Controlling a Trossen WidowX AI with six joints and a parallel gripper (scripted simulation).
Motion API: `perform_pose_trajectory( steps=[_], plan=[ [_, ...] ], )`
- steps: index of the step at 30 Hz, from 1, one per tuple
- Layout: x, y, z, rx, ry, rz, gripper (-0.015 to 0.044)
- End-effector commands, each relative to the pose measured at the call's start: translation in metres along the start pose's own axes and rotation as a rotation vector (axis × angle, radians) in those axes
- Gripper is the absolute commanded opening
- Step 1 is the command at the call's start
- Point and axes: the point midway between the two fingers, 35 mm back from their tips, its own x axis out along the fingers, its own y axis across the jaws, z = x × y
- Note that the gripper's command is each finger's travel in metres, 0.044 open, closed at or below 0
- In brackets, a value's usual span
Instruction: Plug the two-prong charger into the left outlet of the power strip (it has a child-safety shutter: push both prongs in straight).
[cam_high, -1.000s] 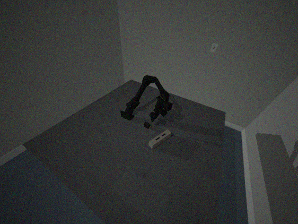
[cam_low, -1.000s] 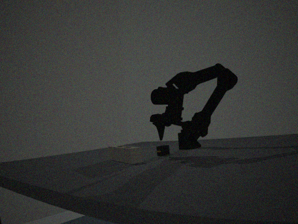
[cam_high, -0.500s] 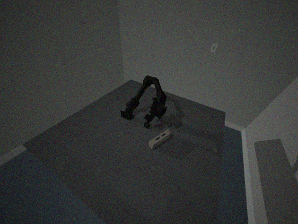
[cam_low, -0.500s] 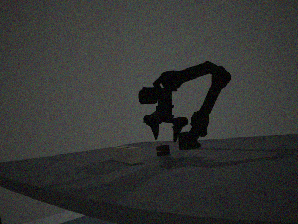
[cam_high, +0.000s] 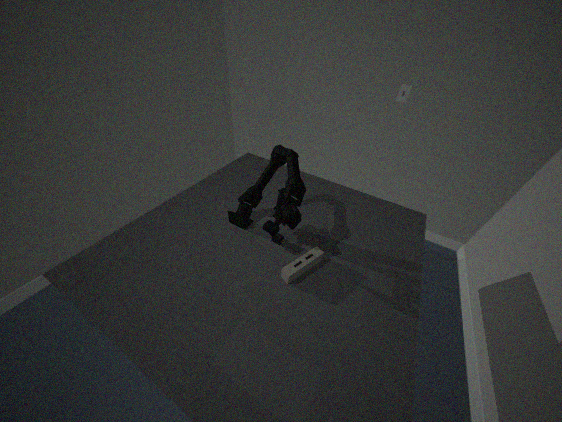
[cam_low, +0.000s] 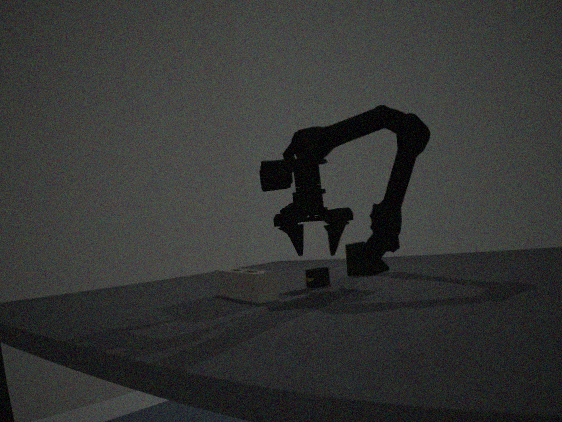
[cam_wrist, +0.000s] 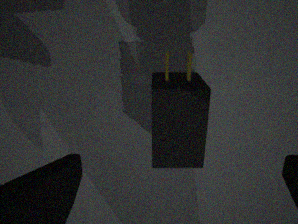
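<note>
The charger (cam_low: 318, 278) (cam_wrist: 179, 122) is black (its prongs (cam_wrist: 189, 67), yellow), the power strip (cam_high: 302, 266) pale.
</note>
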Motion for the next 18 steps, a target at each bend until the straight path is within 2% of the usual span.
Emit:
perform_pose_trajectory(
  steps=[1,18],
  plan=[
    [0.0,-0.002,-0.001,-0.002,-0.005,0.016,0.044],
    [0.021,-0.001,0.0,-0.002,-0.006,0.016,0.044]
  ],
)
